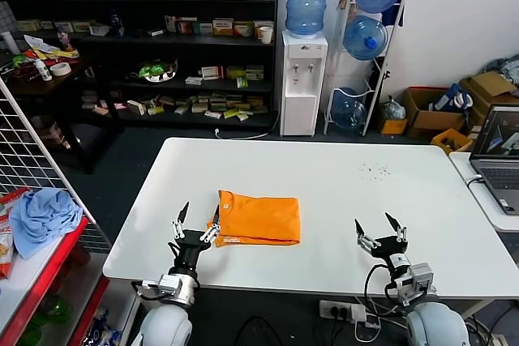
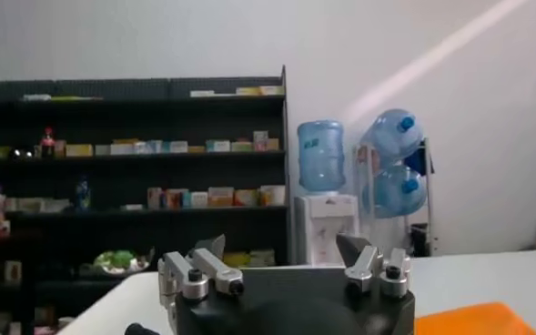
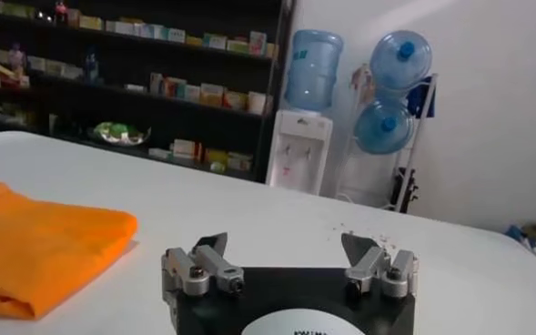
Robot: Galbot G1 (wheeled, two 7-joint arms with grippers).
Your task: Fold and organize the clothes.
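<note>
The orange T-shirt (image 1: 259, 218) lies folded into a compact rectangle on the white table (image 1: 340, 176), near its front left. A strip of white lettering shows at its near edge. My left gripper (image 1: 199, 219) is open and empty, just left of the shirt's near left corner, with one fingertip close to the cloth. My right gripper (image 1: 378, 227) is open and empty near the table's front edge, well right of the shirt. The shirt also shows in the right wrist view (image 3: 40, 250) and as an orange corner in the left wrist view (image 2: 472, 320).
A laptop (image 1: 496, 155) sits on a side table at the right. A light blue cloth (image 1: 42, 215) lies on a red shelf at the left beside a wire rack (image 1: 32, 151). Dark shelves (image 1: 162, 46), a water dispenser (image 1: 302, 79) and boxes stand behind.
</note>
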